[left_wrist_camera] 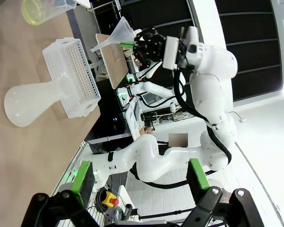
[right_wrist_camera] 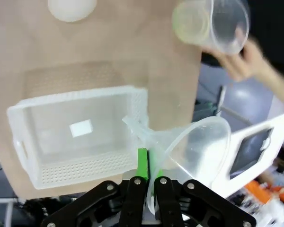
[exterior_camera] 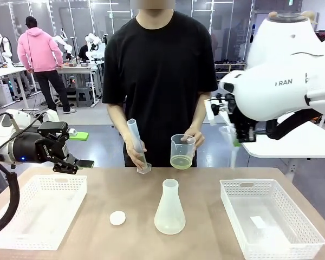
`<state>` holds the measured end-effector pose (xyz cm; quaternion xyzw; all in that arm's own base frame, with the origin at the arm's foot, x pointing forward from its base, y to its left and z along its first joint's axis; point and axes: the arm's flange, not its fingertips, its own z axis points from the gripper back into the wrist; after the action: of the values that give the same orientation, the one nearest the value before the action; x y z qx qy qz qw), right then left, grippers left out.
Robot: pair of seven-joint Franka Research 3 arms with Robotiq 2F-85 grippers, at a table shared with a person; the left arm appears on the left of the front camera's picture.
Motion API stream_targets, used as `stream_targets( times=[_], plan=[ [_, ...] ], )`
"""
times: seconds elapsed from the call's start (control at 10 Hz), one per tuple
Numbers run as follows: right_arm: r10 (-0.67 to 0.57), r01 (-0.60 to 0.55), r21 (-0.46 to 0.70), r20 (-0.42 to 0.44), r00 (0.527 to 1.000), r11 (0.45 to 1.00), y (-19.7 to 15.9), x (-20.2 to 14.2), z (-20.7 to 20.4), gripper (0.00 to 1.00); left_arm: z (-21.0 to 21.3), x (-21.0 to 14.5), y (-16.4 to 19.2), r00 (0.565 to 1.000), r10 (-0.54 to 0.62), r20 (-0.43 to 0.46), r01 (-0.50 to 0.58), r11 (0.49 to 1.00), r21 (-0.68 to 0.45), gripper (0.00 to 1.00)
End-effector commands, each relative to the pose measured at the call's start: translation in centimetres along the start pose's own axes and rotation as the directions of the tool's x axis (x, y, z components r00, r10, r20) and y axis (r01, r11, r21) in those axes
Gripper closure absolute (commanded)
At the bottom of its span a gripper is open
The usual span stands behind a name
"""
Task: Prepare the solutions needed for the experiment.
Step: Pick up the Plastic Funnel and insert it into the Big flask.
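Left gripper hangs released near the left basket's far edge. Erlenmeyer flask stands at table centre. Right gripper is clenched on the funnel rim (held aloft). Person's hand holds the beaker; the solutions pool in its bottom.

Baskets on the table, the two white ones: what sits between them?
In the front view, a see-through cone-shaped flask and a small white round cap sit between the left basket and the right basket.
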<state>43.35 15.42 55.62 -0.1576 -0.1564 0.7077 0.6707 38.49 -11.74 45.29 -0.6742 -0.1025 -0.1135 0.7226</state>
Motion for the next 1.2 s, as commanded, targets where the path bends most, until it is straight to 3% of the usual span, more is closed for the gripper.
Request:
stream_targets(
  times=[0.0,0.2,0.4,0.5,0.7,1.1],
  plan=[
    [0.158,-0.152,-0.070,0.091,0.983,0.986,1.1,1.8,1.2,0.97,-0.1,0.0,-0.2,1.000,0.000,-0.001,0.000,1.000,-0.015,0.00],
    [0.338,-0.319,-0.132,0.163,0.927,0.938,2.5,5.2,3.0,0.97,-0.1,0.0,-0.2,1.000,0.000,-0.001,0.000,1.000,-0.015,0.00],
    [0.509,-0.470,-0.202,0.232,0.829,0.859,3.9,8.3,4.4,0.97,-0.1,0.0,-0.2,1.000,0.000,-0.001,0.000,1.000,-0.015,0.00],
    [0.574,-0.524,-0.238,0.274,0.771,0.818,4.6,9.6,4.8,0.97,-0.1,0.0,-0.2,1.000,0.000,-0.001,0.000,1.000,-0.015,0.00],
    [0.641,-0.575,-0.286,0.302,0.705,0.767,5.1,10.8,4.8,0.97,-0.1,0.0,-0.2,1.000,0.000,-0.001,0.000,1.000,-0.015,0.00],
    [0.629,-0.572,-0.263,0.273,0.728,0.777,5.5,12.3,5.4,0.97,-0.1,0.0,-0.2,1.000,0.000,-0.001,0.000,1.000,-0.015,0.00]
  ],
)
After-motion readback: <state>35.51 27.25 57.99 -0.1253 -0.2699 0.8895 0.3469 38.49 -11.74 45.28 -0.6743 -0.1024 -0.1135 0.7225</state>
